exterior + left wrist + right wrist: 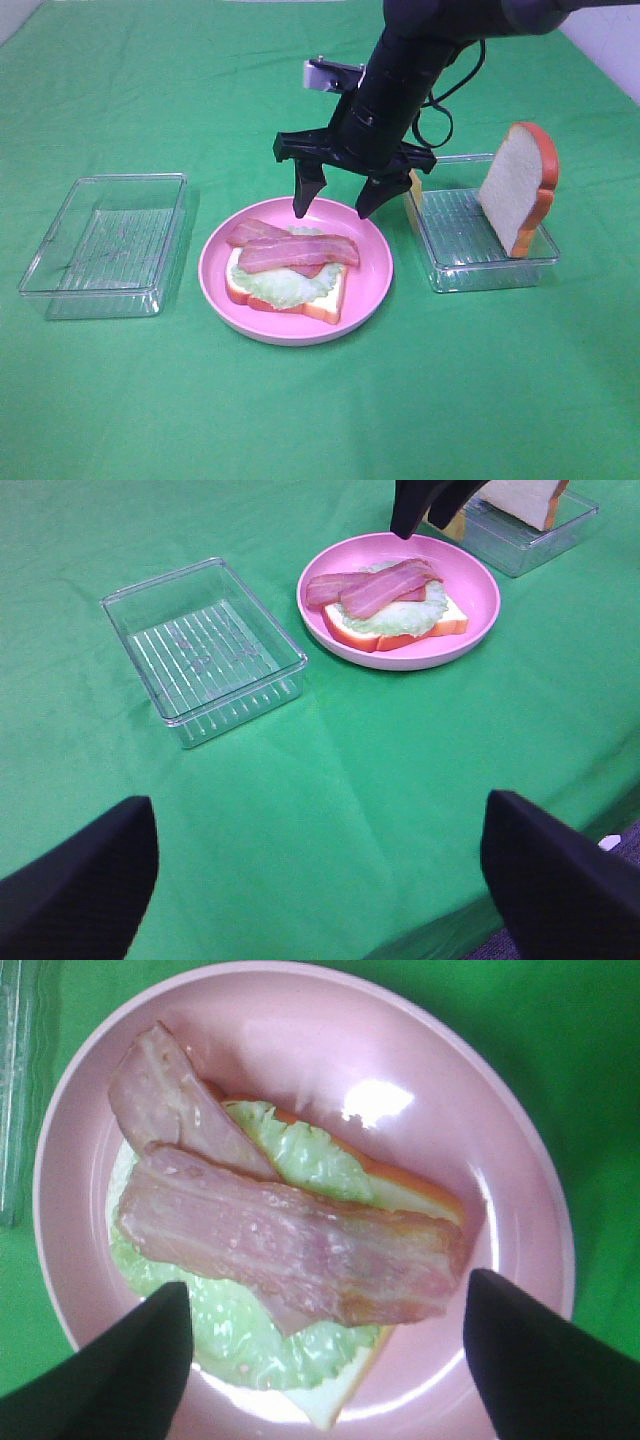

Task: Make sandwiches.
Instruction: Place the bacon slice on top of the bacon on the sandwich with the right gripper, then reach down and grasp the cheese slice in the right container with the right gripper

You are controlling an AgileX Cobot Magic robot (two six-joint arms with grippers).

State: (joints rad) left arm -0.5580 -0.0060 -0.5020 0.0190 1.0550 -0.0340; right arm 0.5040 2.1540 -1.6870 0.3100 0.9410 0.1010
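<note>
Green bench (300,420) carries a pink plate (372,285) holding the half-built bacon-and-lettuce sandwich (290,275); right pincer (335,211) hangs just above it, spread wide, empty; left pincer (315,810) gapes empty, well apart

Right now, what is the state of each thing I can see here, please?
sandwich: unfinished; bread, lettuce and two bacon strips, no top slice.
pink plate: holds the sandwich.
left tray: empty.
bread slice: standing on edge, leaning.
right tray: holds the bread slice.
right gripper: open, above the plate, holding nothing.
left gripper: open, holding nothing.
</note>
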